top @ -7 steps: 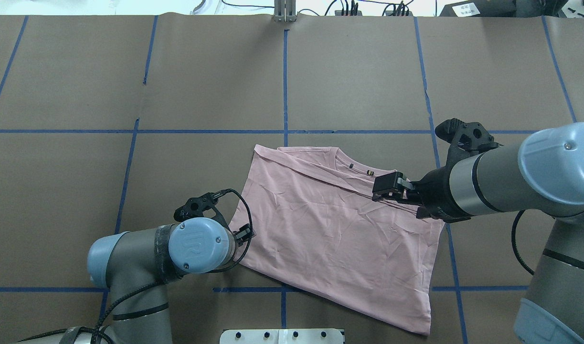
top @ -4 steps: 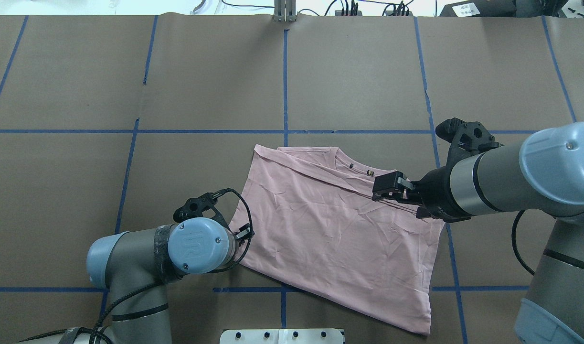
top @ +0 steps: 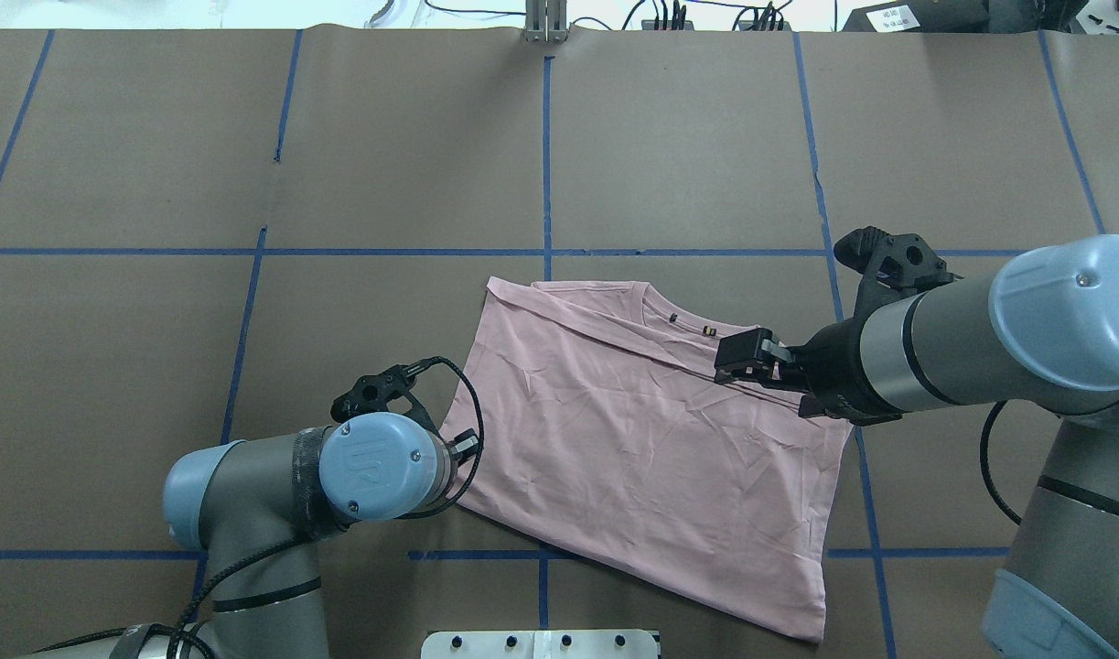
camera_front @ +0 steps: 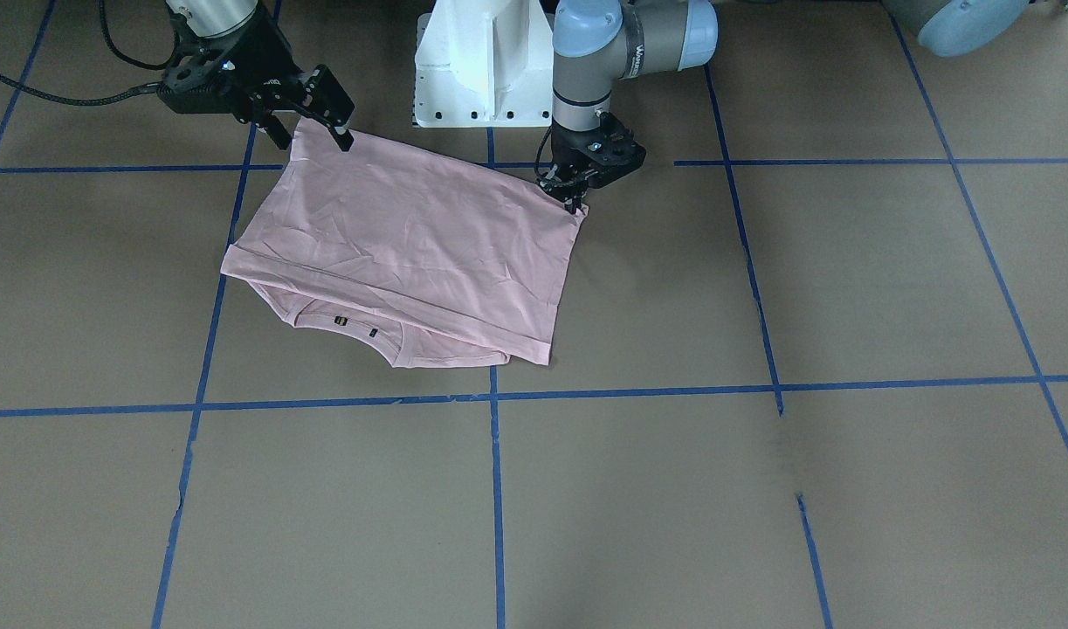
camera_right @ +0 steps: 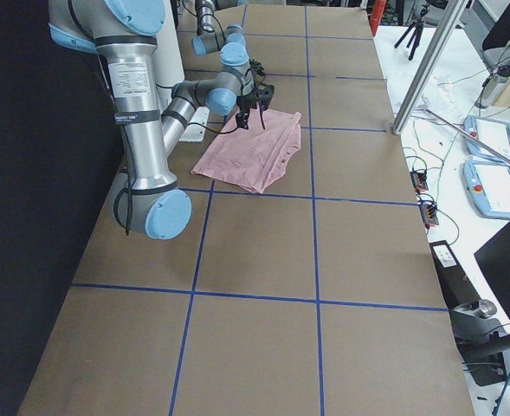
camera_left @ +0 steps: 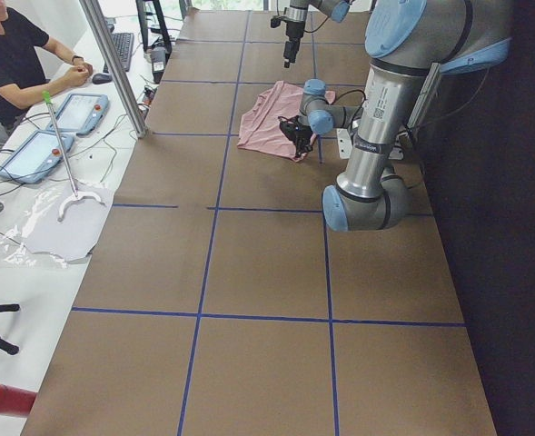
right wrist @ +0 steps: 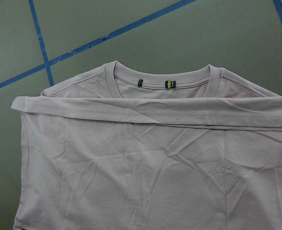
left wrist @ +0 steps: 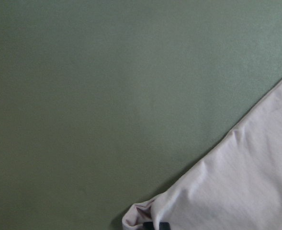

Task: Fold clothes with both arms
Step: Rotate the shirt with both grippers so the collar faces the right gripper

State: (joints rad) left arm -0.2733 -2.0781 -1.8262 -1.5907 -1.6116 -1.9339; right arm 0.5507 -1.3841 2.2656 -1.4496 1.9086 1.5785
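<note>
A pink shirt [top: 650,439] lies flat on the brown table [top: 385,137]. It is folded in half, with the bottom edge pulled up close to the collar [top: 683,311]. Seen from above, the shirt sits at about 5 o'clock from where the blue lines [top: 545,165] cross in the middle of the table. The collar is at the shirt's 12 o'clock edge. Two tiny tags [right wrist: 169,84] show inside it. Only plain pink cloth shows, with some small wrinkles.

The left arm [top: 248,476] reaches in from 8 o'clock. The left gripper [camera_front: 575,203] is at the shirt's 9 o'clock corner. Its jaws are squeezed together on that corner, and the cloth is a bit bunched up there. The corner is still on the table.

The right arm [top: 943,352] reaches in from 3 o'clock. The right gripper [camera_front: 311,133] hangs over the shirt at about 1 o'clock from the shirt's middle, near the folded edge. Its jaws are spread wide apart and hold nothing.

A white base [camera_front: 477,61] stands at the table's 6 o'clock edge, between the two arms.
</note>
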